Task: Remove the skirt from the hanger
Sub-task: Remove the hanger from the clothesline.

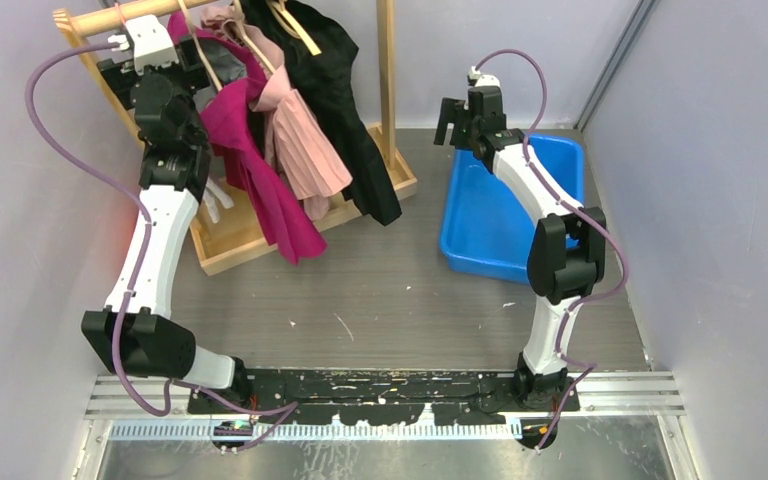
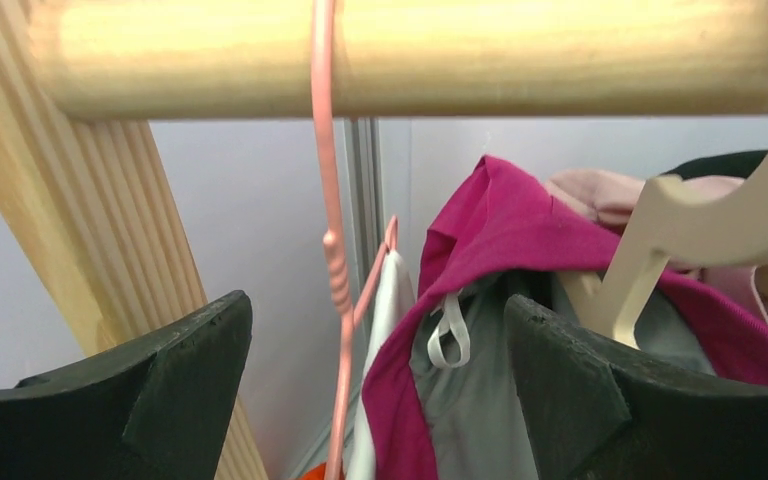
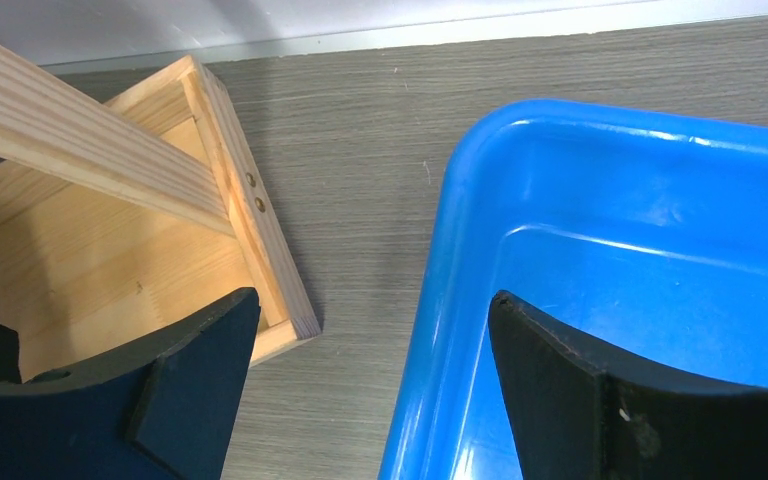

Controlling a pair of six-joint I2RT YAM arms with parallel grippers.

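The left gripper (image 2: 375, 312) hovered spread beneath the wooden rail (image 2: 460, 55), the pink hanger (image 2: 336, 270) ungripped between its jaws; the right gripper (image 3: 372, 310) gaped above the blue bin (image 3: 457, 215).

Left arm (image 1: 155, 245), right arm (image 1: 525, 185): white shells, black joint housings. Lilac cable (image 1: 45, 110) loops along each, base to wrist. Black base plate (image 1: 380, 385), flecked white. Left claw (image 2: 375, 340), right claw (image 3: 375, 340): matte black, curved inner faces.

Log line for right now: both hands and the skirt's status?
left hand: open, at pink hanger below wooden rail | right hand: open, above blue bin rim | pink skirt: hanging on rack, not removed
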